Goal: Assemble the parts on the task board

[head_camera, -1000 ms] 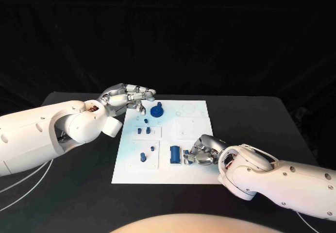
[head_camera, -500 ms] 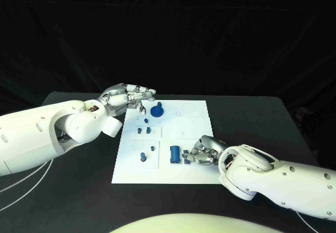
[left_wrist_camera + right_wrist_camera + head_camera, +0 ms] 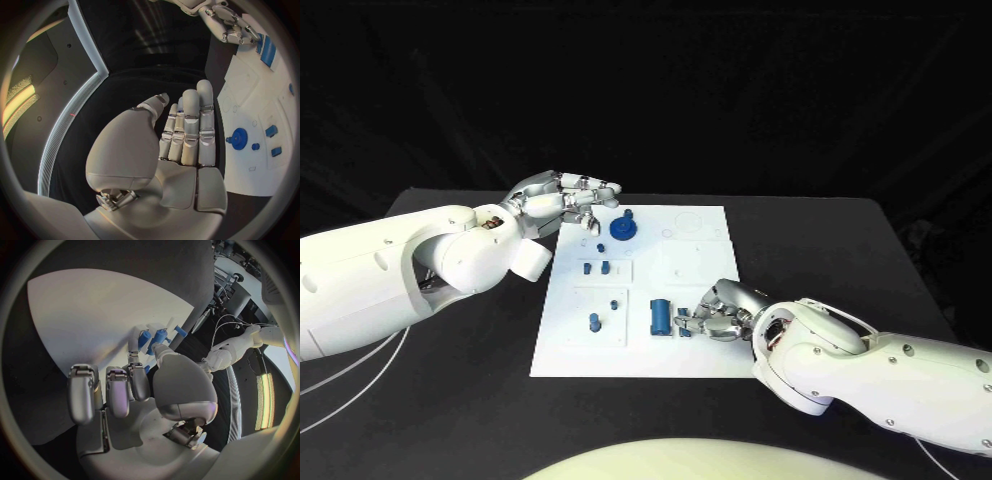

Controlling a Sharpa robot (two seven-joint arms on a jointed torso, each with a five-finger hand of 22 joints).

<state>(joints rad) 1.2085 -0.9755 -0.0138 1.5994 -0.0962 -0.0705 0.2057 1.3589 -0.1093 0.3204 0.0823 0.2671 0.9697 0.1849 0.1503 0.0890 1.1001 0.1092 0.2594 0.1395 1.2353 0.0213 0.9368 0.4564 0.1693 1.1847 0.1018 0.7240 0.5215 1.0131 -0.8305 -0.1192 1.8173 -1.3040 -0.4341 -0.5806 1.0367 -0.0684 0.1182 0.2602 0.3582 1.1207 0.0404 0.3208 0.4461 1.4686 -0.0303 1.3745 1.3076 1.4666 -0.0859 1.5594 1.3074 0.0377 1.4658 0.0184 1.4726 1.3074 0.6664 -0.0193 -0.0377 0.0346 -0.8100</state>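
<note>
While the left hand [image 3: 567,203] hovers with fingers straight and empty at the far left corner of the white task board [image 3: 689,268], the right hand [image 3: 721,312] pinches a small blue part [image 3: 685,322] beside a blue block [image 3: 659,316] near the board's front edge on the black bench [image 3: 819,240].

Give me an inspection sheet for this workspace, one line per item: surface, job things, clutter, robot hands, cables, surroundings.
Surface: black table, dark cloth top.
Job's things: white task board at mid-table; round blue part near its far end; small blue parts mid-board; blue block near its near end.
Clutter: nothing seen.
Robot hands: left robot hand at the board's far left corner, fingers straight in the wrist view, holding nothing; right robot hand beside the blue block, fingertips at small blue pieces, grip unclear.
Cables: white cables on the table under the left arm.
Surroundings: black backdrop.
</note>
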